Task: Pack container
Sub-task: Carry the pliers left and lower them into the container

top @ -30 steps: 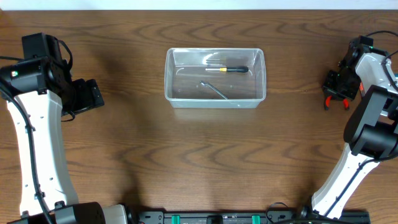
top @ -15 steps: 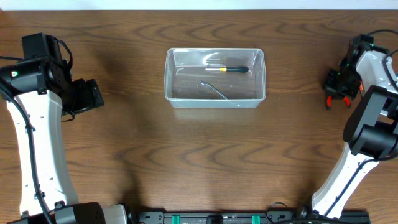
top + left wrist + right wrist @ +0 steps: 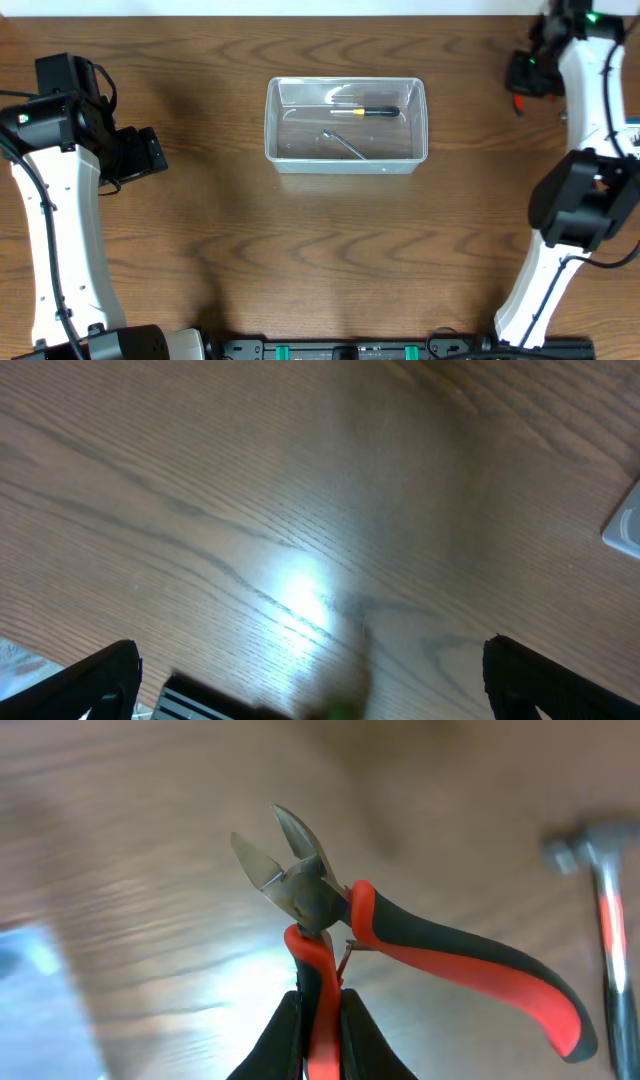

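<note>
The clear plastic container sits at the table's upper middle, holding a yellow-and-black screwdriver and a metal tool. My right gripper is at the far upper right, right of the container, shut on one red-and-black handle of side-cutting pliers, lifted off the table; the grip shows in the right wrist view. The container's corner is blurred at that view's left. My left gripper is open and empty at the left, its fingertips wide apart over bare wood.
A hammer with a red-and-black handle lies at the right edge of the right wrist view. A corner of the container shows at the right edge of the left wrist view. The table is dark wood.
My right arm has swung up and toward the far edge, lifting the pliers off the table. The left arm and container have not moved.
</note>
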Motion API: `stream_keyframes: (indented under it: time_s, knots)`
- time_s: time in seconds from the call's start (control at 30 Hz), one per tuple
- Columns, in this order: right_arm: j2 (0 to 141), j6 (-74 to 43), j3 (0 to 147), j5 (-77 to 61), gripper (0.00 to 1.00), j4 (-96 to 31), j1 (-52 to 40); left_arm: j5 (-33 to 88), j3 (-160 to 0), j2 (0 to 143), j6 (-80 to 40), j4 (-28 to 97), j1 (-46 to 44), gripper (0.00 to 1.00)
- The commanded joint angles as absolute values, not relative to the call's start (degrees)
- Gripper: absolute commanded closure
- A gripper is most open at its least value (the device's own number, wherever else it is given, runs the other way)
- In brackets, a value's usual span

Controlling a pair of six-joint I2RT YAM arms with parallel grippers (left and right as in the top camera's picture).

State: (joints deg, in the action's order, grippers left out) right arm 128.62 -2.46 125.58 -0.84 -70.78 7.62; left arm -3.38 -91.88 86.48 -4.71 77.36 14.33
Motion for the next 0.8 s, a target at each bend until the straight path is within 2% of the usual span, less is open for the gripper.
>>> stream_keyframes:
  time_s: [0.0, 0.4, 0.77]
  knots:
    - [124.4, 9.6, 129.4, -3.3, 0.99, -71.5, 1.2, -3.5, -93.1, 85.9, -5.0, 77.5, 14.6, 0.02]
    - [123.9, 20.4, 130.3, -3.2, 0.99, -70.9, -19.3, -3.4, -93.1, 85.9, -5.0, 77.8, 14.6, 0.02]
    - [123.9, 20.4, 129.0, -3.3, 0.97, -68.1, -25.7, -3.5, -93.1, 85.9, -5.0, 77.5, 14.6, 0.02]
